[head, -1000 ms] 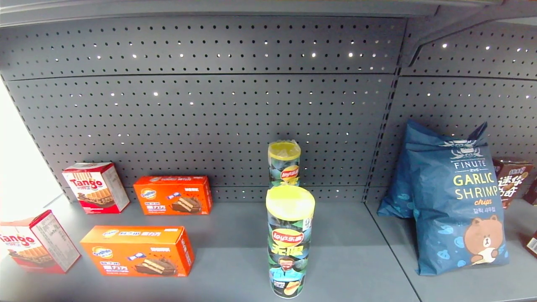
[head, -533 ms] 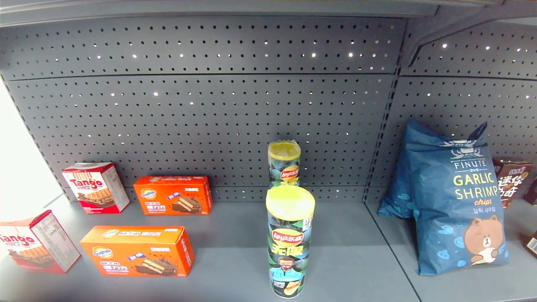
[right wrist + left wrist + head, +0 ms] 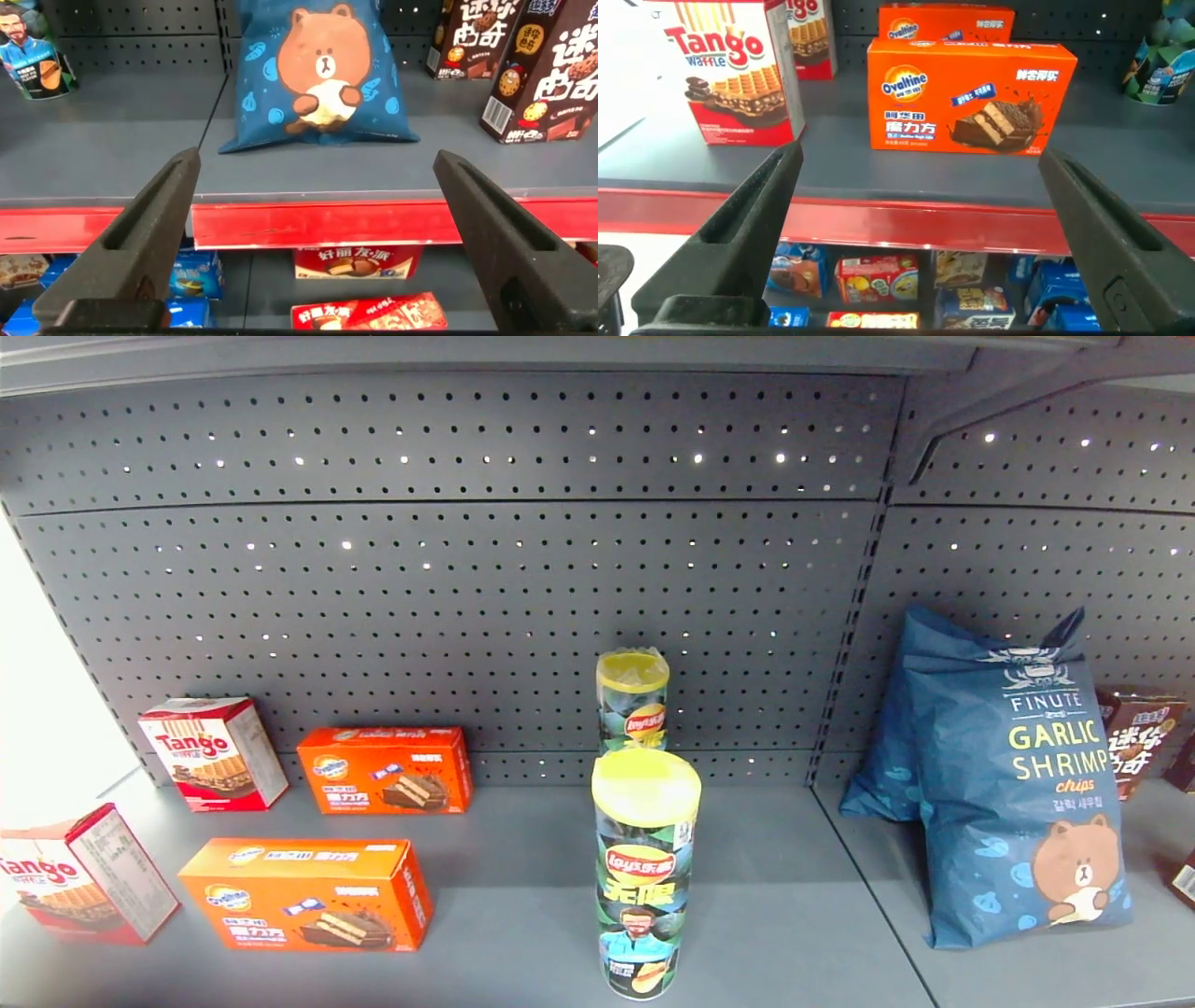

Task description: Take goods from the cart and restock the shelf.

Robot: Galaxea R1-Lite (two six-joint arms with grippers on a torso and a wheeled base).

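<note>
The grey shelf point(image 3: 523, 859) carries two orange chocolate wafer boxes point(image 3: 308, 894) point(image 3: 385, 770), two red wafer boxes point(image 3: 213, 753) point(image 3: 79, 875), two chip cans with yellow lids point(image 3: 644, 873) point(image 3: 632, 700) and blue chip bags point(image 3: 1013, 784). My left gripper point(image 3: 920, 243) is open in front of the shelf's red edge, facing an orange box point(image 3: 968, 93) and a red wafer box point(image 3: 733, 70). My right gripper point(image 3: 327, 238) is open too, in front of the shelf edge below the blue bear bag point(image 3: 318, 70). Neither holds anything.
Brown chocolate boxes point(image 3: 533, 65) stand right of the blue bag. A lower shelf with more packaged goods point(image 3: 878, 280) point(image 3: 360, 261) lies under the red edge strip point(image 3: 308, 222). Free shelf floor lies between the cans and the blue bags point(image 3: 775, 887).
</note>
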